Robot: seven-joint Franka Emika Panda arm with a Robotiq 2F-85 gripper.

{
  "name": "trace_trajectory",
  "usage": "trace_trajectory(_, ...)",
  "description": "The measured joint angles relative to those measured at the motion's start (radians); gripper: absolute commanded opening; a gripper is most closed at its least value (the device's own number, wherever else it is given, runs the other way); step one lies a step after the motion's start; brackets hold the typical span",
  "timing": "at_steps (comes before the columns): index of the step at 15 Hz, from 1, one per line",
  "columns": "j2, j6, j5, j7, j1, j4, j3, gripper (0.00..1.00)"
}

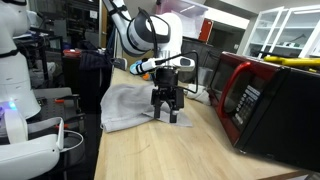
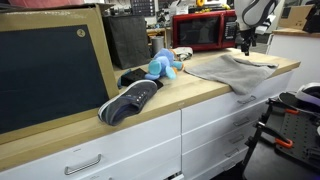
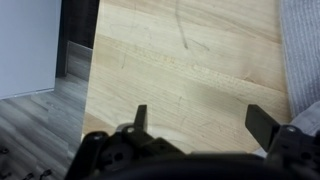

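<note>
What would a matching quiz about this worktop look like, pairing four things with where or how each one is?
Things:
1. crumpled grey cloth
2. boxy red microwave oven
3. blue plush toy
4. robot's black hand

Places or states:
A. open, by the cloth's edge
B. between the dark sneaker and the cloth
C. spread on the wooden counter
D. door shut

Pairs: 1-C, 2-D, 3-B, 4-A.

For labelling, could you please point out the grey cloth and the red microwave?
grey cloth (image 1: 125, 105): in an exterior view, middle of the fabric.
red microwave (image 1: 240, 100): in an exterior view, on its front face.
</note>
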State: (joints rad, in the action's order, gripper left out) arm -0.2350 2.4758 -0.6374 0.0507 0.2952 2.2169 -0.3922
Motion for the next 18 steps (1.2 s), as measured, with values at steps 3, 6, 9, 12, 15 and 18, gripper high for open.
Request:
trace_trajectory(3,0.001,0.004,0.123,0.029,0.011,0.0,0.025,1.0)
trace_trajectory(6,0.005,0.001,0.243,0.082,0.013,0.0,0.047,1.0)
trace_trajectory(9,0.006,-0.023,0.291,0.118,0.013,0.002,0.059,1.0)
trace_trajectory(12,0.008,-0.1,0.293,0.161,0.013,0.005,0.063,1.0)
trace_trajectory(15,0.012,-0.173,0.32,0.237,0.015,0.007,0.068,1.0)
trace_trajectory(18,0.014,-0.192,0.371,0.317,0.023,0.008,0.075,1.0)
